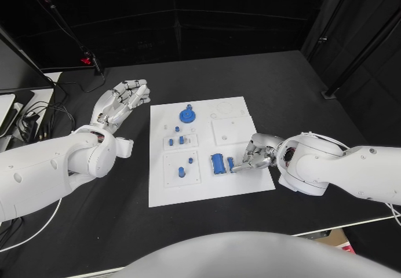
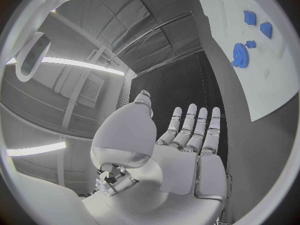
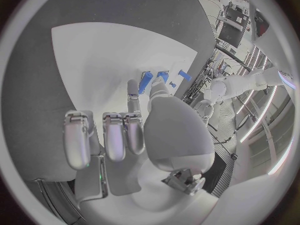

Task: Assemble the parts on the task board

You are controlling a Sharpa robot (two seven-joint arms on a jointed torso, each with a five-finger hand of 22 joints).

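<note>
The white task board lies mid-table. On it are a blue gear, small blue parts, a blue peg and a blue block with a smaller blue part beside it. My right hand reaches onto the board's near right area. In the right wrist view its thumb and one fingertip pinch the blue part while the other fingers are curled in. My left hand hovers left of the board with its fingers loosely open, holding nothing. The left wrist view shows the gear.
Recessed white plates lie on both halves of the board. Cables and a stand lie at the table's far left. The table's front edge runs close under my right arm.
</note>
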